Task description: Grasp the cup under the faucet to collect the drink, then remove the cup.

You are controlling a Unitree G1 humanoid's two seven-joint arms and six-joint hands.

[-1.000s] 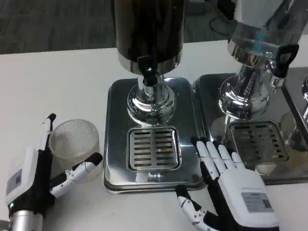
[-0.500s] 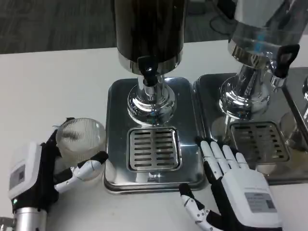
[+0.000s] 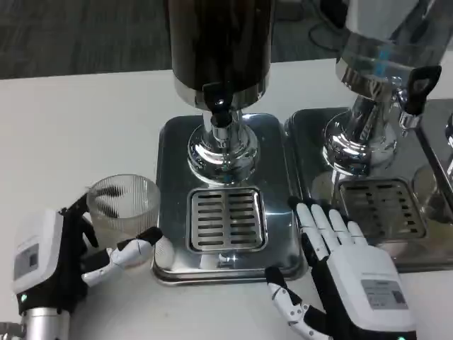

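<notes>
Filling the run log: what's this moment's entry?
left hand: holds ribbed clear plastic cup | cup: left of steel drip tray, not under black faucet | right hand: open

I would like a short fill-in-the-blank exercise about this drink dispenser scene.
1. The left hand holds the ribbed clear plastic cup with its rim facing ____.
2. The slotted metal drip grate lies ____ the black faucet.
3. The right hand holds ____.

Missing words: up; below; nothing
</notes>
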